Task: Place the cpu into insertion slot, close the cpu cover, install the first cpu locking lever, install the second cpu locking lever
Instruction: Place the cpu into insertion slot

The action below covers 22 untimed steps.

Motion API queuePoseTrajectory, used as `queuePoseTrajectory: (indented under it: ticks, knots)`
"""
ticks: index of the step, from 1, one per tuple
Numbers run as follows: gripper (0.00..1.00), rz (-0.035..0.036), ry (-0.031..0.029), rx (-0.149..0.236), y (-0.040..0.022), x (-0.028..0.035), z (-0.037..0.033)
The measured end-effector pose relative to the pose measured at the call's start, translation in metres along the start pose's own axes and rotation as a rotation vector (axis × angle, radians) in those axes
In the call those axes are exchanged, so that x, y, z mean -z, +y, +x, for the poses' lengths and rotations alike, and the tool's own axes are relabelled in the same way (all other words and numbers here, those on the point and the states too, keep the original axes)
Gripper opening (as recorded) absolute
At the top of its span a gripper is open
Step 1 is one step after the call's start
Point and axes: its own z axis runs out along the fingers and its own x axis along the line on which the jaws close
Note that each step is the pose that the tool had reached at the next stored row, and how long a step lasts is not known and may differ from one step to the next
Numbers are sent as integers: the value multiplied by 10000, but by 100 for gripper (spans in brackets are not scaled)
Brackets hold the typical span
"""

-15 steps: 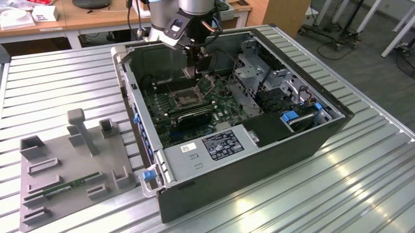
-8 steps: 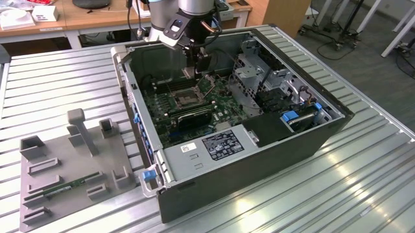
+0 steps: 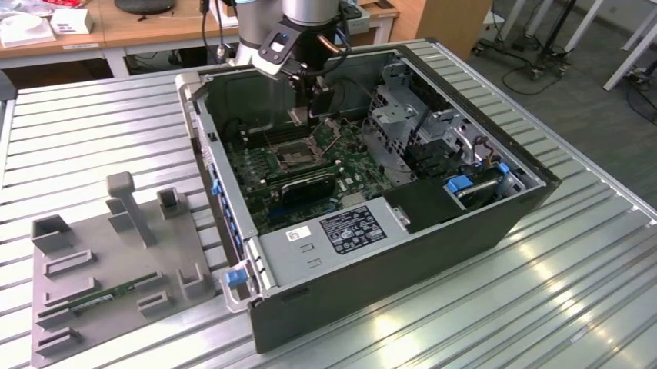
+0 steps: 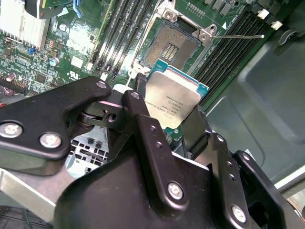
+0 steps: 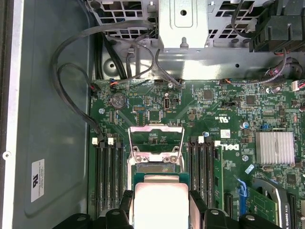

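Now we see the open computer case (image 3: pixel 431 261) and its green motherboard (image 5: pixel 200 114) beneath the claw (image 4: pixel 167 113), which pinches the cpu (image 4: pixel 174 95) by two opposite edges. Just below the claw lies the bare insertion slot (image 4: pixel 174 45), and the cpu cover (image 5: pixel 157 156) stands open beyond it.

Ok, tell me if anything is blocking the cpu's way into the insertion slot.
Nothing visible blocks it. The gripper holds the cpu just short of the insertion slot, whose dark contact field lies bare in the second wrist view. In the first wrist view, the cpu cover stands swung up, off the opening.
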Motion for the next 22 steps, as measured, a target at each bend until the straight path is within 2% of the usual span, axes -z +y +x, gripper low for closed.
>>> queuePoseTrajectory:
  ticks: [22]
  knots:
    - [54, 0, 0, 0, -3, -41, -1]
